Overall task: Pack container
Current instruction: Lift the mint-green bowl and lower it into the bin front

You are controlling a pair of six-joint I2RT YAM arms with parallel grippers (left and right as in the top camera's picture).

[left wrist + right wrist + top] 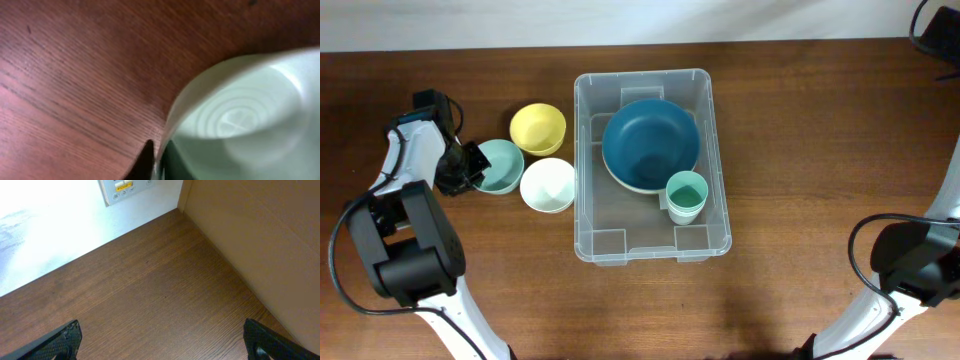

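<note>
Container point(620, 218) at counter point(800, 150) centre: blue bowl point(650, 143), green cup point(686, 195) inside. At its 9 o'clock, yellow bowl point(538, 127), white bowl point(548, 184), pale green bowl point(502, 163) left to pack. Left jaws pinch pale green bowl's rim; right jaws spread.

left arm point(405, 150) has white curved shells and boxy black joint housings, a black cable point(334, 255) looping behind the claw; left gripper point(475, 166) black. right arm point(910, 262) alike, its fingers point(62, 341) matte black, grainy

Overhead evenly lit; left wrist's mint bowl point(240, 115) is blurred; right wrist's upper left glares white.
</note>
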